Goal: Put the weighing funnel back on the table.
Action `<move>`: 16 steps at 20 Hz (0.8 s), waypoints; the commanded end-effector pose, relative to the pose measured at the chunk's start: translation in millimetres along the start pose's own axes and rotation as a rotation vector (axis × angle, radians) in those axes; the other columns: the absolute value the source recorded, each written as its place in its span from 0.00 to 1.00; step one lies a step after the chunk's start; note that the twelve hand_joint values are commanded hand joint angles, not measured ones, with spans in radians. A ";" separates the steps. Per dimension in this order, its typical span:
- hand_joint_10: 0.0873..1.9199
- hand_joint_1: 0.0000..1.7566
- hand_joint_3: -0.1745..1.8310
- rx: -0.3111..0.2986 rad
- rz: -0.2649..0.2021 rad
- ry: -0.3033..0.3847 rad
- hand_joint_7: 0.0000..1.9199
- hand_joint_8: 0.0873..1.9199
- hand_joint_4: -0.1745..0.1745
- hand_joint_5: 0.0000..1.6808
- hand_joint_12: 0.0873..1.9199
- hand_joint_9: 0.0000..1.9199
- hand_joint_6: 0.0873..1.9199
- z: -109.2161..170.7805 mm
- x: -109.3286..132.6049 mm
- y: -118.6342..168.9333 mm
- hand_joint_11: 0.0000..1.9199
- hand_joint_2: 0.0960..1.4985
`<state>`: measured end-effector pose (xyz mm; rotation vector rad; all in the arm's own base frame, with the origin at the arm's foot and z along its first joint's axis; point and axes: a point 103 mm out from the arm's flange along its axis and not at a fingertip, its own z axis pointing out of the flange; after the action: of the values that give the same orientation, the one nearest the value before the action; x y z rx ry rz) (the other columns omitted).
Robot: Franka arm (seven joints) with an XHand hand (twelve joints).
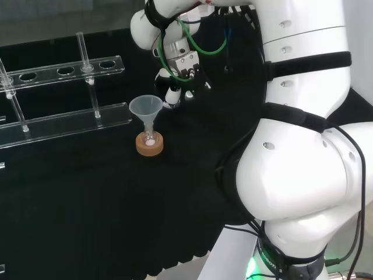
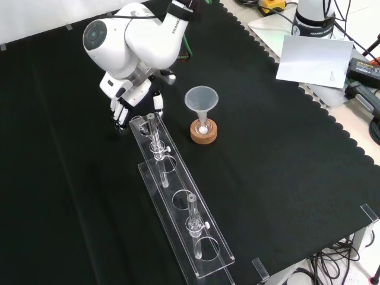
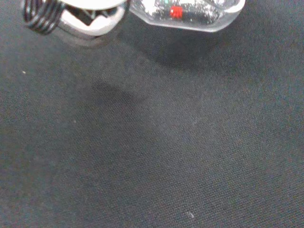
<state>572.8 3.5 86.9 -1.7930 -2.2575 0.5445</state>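
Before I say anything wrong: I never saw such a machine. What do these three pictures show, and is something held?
This is one white robot arm with a black and white hand, over a bench covered with black cloth. The head view looks over the arm from behind; the front view looks down from in front; the wrist view looks past the palm. On the cloth stand a clear cone-shaped funnel in a small flask on a cork ring, and a long clear rack with tubes. The wrist view shows a small clear piece, probably the weighing funnel, beside the hand; whether it is held I cannot tell.
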 end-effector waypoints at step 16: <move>0.24 0.47 0.31 -0.121 0.073 0.013 0.18 0.32 0.51 0.25 0.64 0.33 0.13 -70.2 -2.5 -80.2 0.26 0.37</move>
<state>543.9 -0.6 167.8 -1.8880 -2.2881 0.4438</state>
